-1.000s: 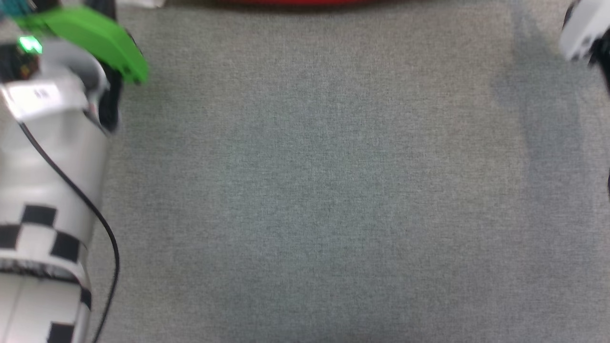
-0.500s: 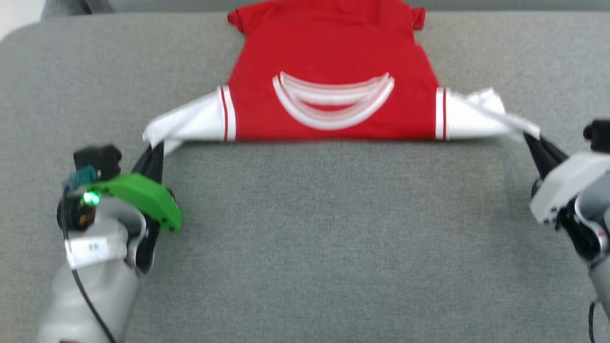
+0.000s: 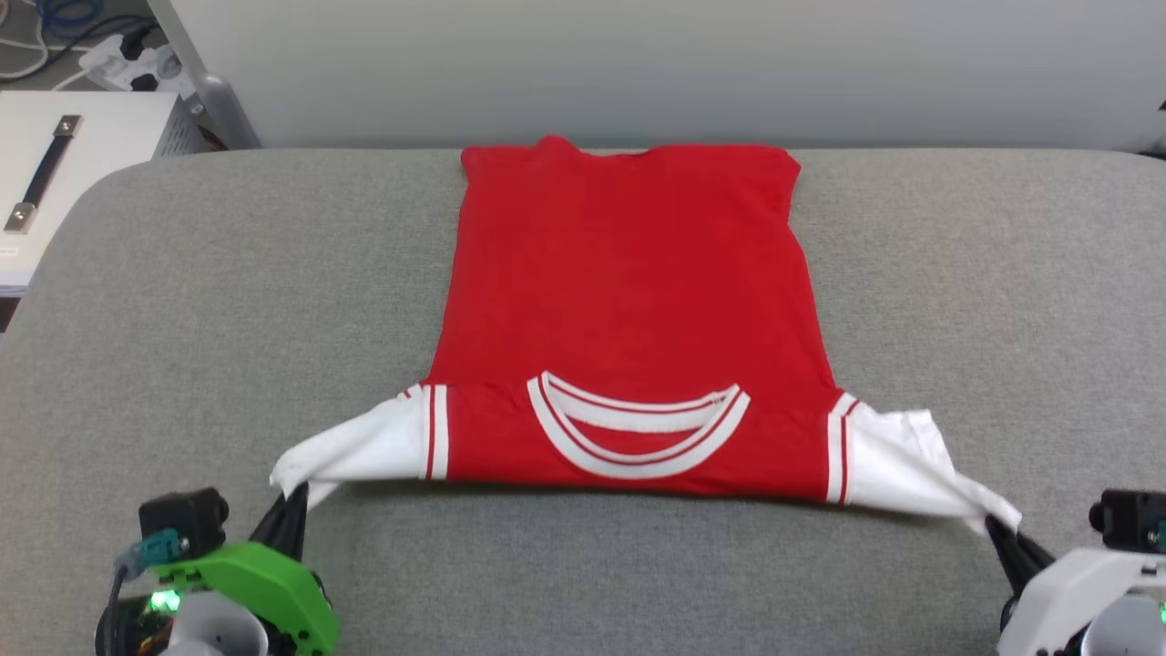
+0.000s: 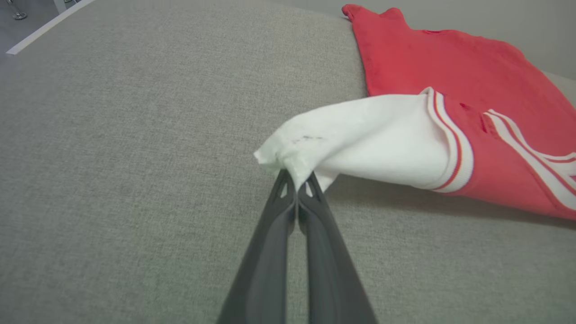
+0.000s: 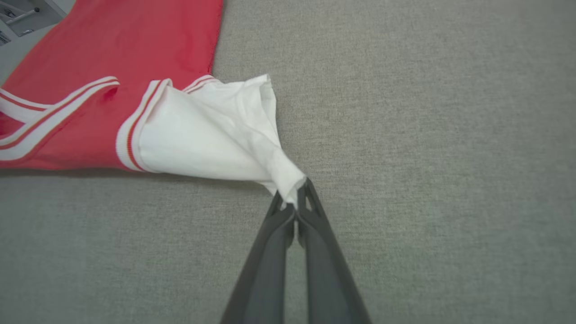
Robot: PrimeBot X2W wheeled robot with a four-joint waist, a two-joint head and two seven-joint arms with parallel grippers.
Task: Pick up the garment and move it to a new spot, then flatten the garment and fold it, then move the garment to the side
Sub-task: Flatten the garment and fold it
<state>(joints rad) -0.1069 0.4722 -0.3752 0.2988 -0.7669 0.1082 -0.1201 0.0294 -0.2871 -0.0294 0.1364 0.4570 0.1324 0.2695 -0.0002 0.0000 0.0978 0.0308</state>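
The garment (image 3: 629, 301) lies spread on the grey padded surface (image 3: 182, 319), with its hem at the far edge and its striped collar (image 3: 638, 428) nearest the robot. The head view gives the full outline, plus a white cabinet (image 3: 64, 155) beyond the surface's left corner. The left wrist view resolves the grip: the left gripper (image 4: 297, 180) is clamped on the tip of the white left sleeve (image 4: 360, 135). The right wrist view shows the right gripper (image 5: 292, 198) clamped likewise on the right sleeve (image 5: 202, 135). Both sleeves are stretched outward.
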